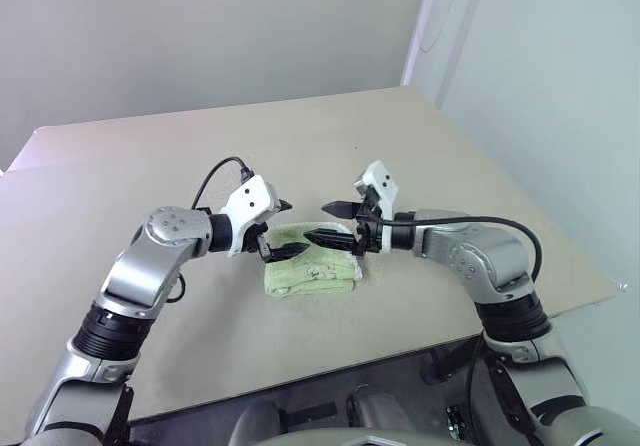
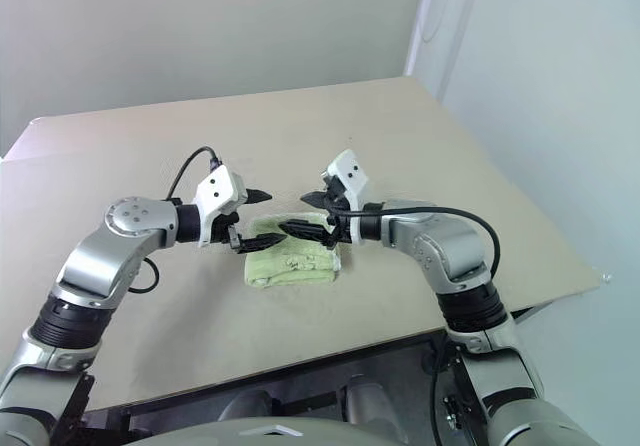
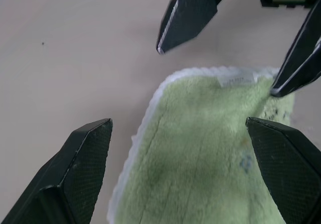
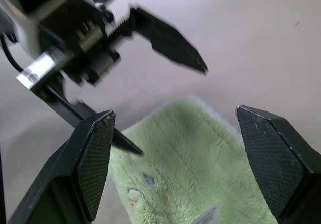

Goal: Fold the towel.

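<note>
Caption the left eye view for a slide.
Both open grippers, left and right, hover over the folded green towel on the table.

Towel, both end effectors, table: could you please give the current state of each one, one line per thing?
towel: folded into a small thick rectangle, lying flat on the table, held by nothing.
left end effector: open, empty, just above the towel's edge.
right end effector: open, empty, above the towel, tips facing the left one.
table: beige top, carrying the towel.

Silver arms, black joint bands, white wrist housings, black cables, textured black pincer fingers (image 3: 75,179)
</note>
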Motion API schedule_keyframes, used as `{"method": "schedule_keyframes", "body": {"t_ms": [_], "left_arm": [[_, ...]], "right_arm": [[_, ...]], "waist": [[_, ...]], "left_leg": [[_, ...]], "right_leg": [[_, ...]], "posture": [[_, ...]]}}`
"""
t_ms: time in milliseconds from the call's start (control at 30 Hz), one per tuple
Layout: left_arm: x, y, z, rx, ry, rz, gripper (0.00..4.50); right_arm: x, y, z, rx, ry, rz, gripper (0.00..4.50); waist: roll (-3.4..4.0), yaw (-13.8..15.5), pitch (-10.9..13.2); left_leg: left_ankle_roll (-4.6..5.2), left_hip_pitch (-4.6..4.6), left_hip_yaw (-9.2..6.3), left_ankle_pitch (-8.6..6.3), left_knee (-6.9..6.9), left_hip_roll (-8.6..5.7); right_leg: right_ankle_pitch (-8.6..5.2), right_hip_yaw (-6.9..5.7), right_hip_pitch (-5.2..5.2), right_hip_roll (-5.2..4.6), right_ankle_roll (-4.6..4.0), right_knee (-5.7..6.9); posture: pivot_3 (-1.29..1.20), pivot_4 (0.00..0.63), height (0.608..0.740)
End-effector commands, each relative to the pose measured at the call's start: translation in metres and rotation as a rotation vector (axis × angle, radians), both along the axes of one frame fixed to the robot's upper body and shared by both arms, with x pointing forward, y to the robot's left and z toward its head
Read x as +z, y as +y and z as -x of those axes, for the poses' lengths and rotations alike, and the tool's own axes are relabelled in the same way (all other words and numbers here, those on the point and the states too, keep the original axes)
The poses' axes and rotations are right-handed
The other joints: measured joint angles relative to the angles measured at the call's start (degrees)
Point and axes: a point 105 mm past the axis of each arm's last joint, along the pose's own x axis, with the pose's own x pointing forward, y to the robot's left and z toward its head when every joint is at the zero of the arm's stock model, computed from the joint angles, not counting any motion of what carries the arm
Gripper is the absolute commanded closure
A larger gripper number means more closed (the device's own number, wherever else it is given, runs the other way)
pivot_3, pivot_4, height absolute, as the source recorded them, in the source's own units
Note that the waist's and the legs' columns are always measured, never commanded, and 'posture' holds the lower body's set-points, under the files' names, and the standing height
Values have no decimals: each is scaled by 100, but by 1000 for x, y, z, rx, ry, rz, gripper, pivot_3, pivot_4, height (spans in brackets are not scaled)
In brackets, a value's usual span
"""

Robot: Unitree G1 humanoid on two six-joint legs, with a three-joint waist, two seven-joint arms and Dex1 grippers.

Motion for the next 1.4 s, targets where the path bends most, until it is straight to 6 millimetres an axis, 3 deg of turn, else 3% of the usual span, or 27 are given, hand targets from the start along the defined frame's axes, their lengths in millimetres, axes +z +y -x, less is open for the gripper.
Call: {"method": "schedule_keyframes", "body": {"t_ms": [33,200,333,567,667,800,867,1033,1167,1267,1400], "left_arm": [[11,7,-3,14,-34,-3,20],[-13,15,-12,37,-2,-29,20],[-44,19,-5,17,36,-63,20],[-89,34,3,15,126,-48,20],[-111,52,1,40,123,-83,20],[-104,58,-6,57,102,-37,20],[-98,50,-8,53,107,11,20],[-76,44,-6,47,131,116,20],[-70,46,-1,32,148,151,20],[-67,52,-4,57,127,164,20],[-80,80,-14,145,91,163,20]], "right_arm": [[-6,2,-3,-6,-18,10,458],[-40,3,-6,-39,16,94,458],[-60,4,-1,-48,41,137,458],[-68,0,0,-59,41,177,458],[-67,-1,-3,-73,34,181,458],[-66,1,-2,-71,33,163,458],[-68,0,0,-64,32,169,458],[-72,0,8,-10,21,199,458],[-66,2,4,-12,-12,178,458],[-54,4,0,-14,-55,136,458],[-39,2,-4,-17,-113,82,458]], "waist": [[0,-3,0],[0,-9,0],[1,-9,0],[7,1,-7],[4,-4,-13],[5,-7,-16],[6,-13,-16],[5,-11,-15],[5,-14,-15],[4,-7,-13],[5,-12,-13]], "left_leg": [[0,0,0,0,0,0],[0,6,1,0,1,0],[0,4,1,0,-3,0],[0,8,2,0,2,0],[0,21,2,0,4,0],[0,47,2,0,3,1],[0,60,2,0,3,1],[0,83,3,0,-1,1],[0,81,3,0,-10,1],[0,79,2,0,-14,1],[0,79,4,0,-13,1]], "right_leg": [[-2,0,0,0,3,0],[-2,0,1,2,1,3],[10,0,0,2,-17,3],[9,0,5,1,-19,3],[-10,0,15,1,-17,4],[-10,0,39,3,-19,6],[-10,1,49,3,-19,7],[-12,1,72,3,-19,5],[-13,2,69,3,-17,2],[-13,1,65,3,-16,2],[-13,1,65,3,-17,0]], "posture": [[0,0,740],[0,0,740],[0,0,740],[0,0,740],[0,0,740],[0,0,740],[0,0,740],[0,0,740],[0,0,740],[0,0,740],[0,0,740]]}}
